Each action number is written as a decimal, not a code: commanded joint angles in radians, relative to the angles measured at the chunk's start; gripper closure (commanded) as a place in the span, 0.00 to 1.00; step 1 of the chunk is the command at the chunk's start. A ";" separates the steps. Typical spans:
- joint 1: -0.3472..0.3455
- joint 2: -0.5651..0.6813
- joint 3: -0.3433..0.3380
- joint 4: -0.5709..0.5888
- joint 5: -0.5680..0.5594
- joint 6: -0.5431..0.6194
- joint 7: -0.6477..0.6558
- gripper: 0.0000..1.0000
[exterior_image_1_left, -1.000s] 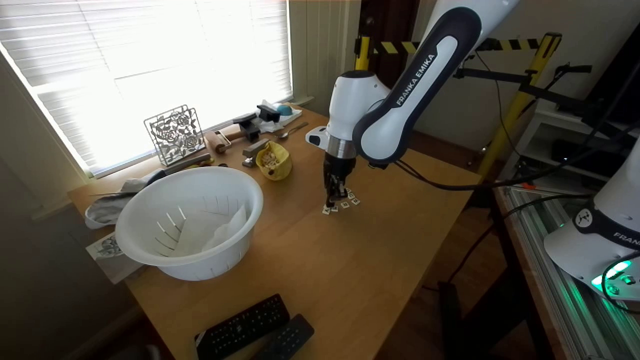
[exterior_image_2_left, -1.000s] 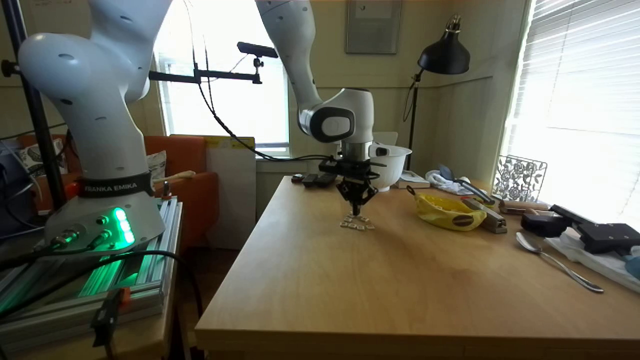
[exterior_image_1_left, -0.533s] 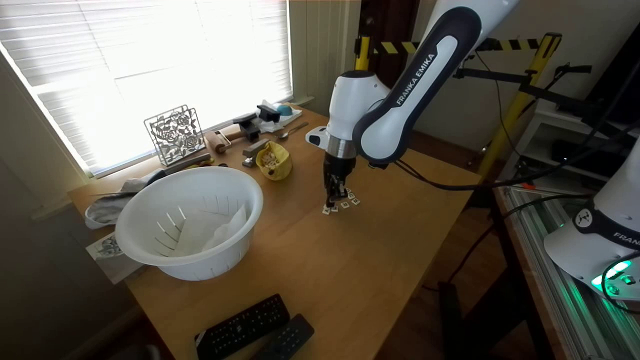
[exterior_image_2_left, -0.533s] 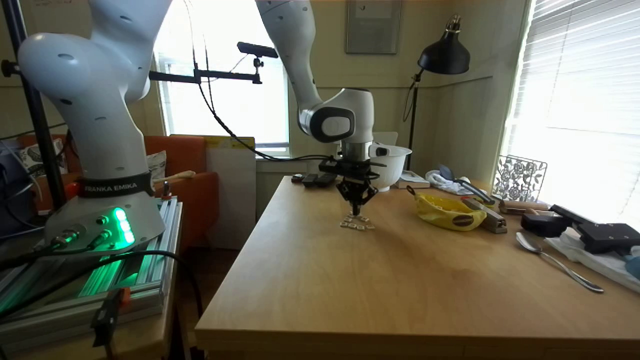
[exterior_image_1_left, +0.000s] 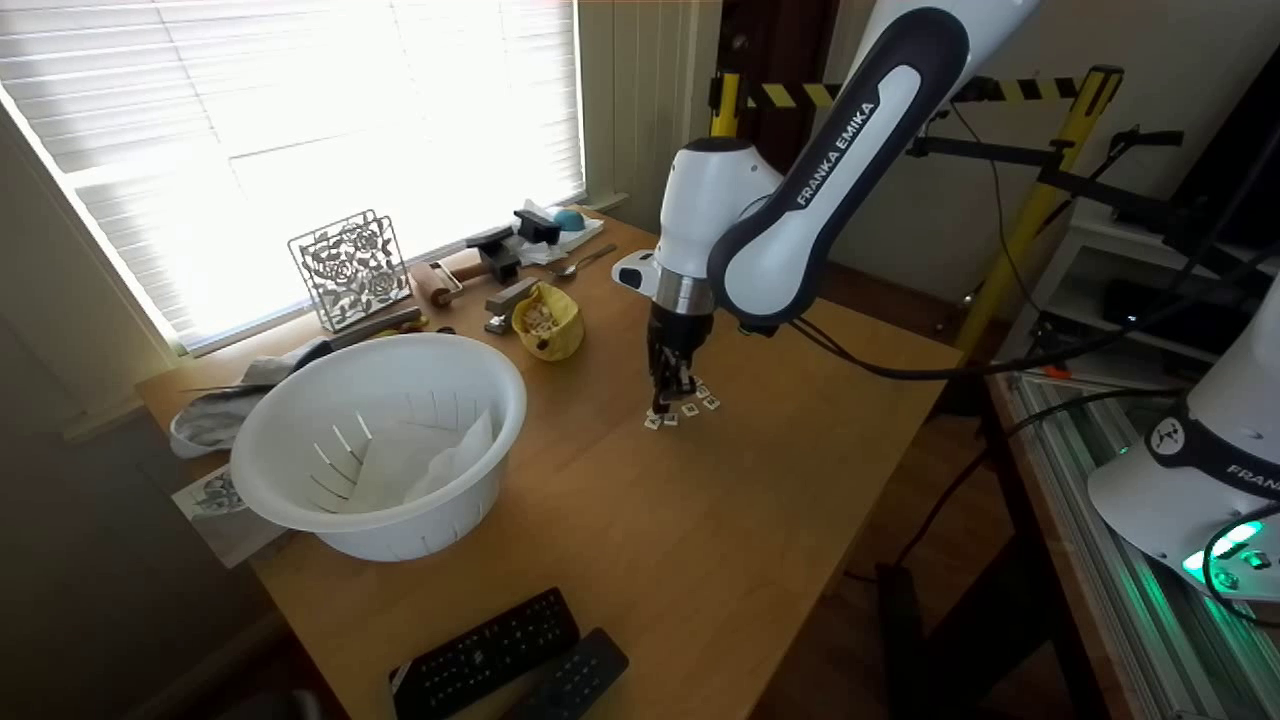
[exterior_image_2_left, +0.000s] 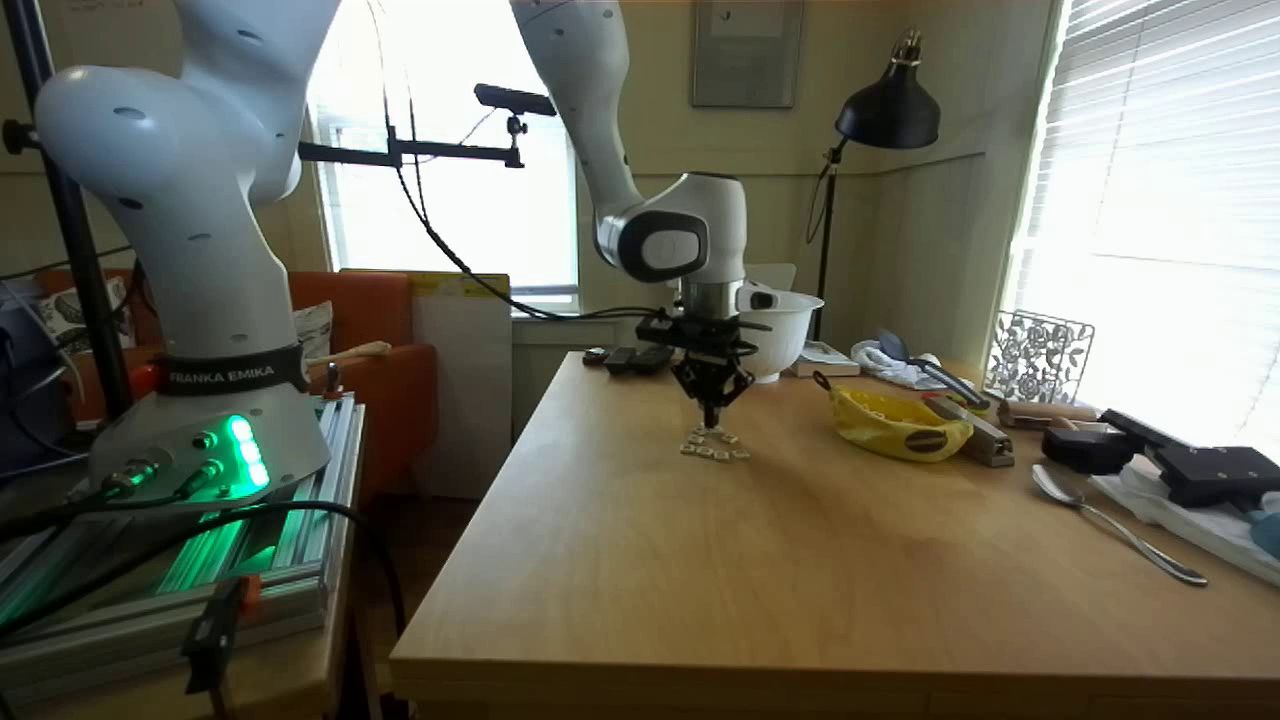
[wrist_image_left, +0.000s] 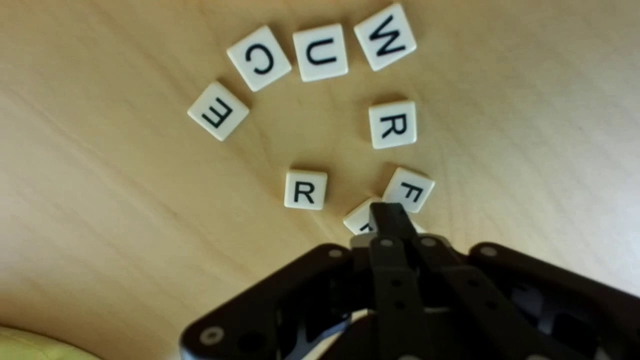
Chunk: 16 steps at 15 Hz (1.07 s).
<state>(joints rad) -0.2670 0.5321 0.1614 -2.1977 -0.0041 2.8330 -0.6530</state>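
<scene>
My gripper (wrist_image_left: 391, 216) is shut, with its black fingertips together and nothing visible between them. It points down just over a ring of white letter tiles on the wooden table. In the wrist view a tile (wrist_image_left: 358, 220) lies partly hidden beneath the fingertips. An F tile (wrist_image_left: 408, 190) lies against it. An upright R tile (wrist_image_left: 305, 190) is to the left. Another R tile (wrist_image_left: 393, 125), an E tile (wrist_image_left: 218, 111), a C tile (wrist_image_left: 259, 58) and a U tile (wrist_image_left: 320, 52) lie farther up. The gripper also shows in both exterior views (exterior_image_1_left: 661, 407) (exterior_image_2_left: 711, 422).
A yellow banana-shaped pouch (exterior_image_2_left: 885, 428) holding small pale pieces stands near the tiles. A large white bowl (exterior_image_1_left: 420, 535) and a black remote (exterior_image_1_left: 485, 650) are on the table. A stapler (exterior_image_2_left: 975, 430), a spoon (exterior_image_2_left: 1120, 530) and a metal holder (exterior_image_2_left: 1040, 360) lie along the window side.
My gripper has risen very slightly from the tiles in the last half second. Before that the arm was still. The tiles appear unmoved.
</scene>
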 joint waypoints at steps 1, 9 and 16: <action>-0.009 -0.047 0.008 -0.040 -0.006 -0.007 0.002 1.00; 0.001 -0.073 0.001 -0.088 -0.005 -0.024 0.002 1.00; -0.030 -0.040 0.032 -0.090 0.021 0.031 -0.013 1.00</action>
<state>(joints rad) -0.2719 0.4881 0.1685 -2.2755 -0.0018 2.8320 -0.6530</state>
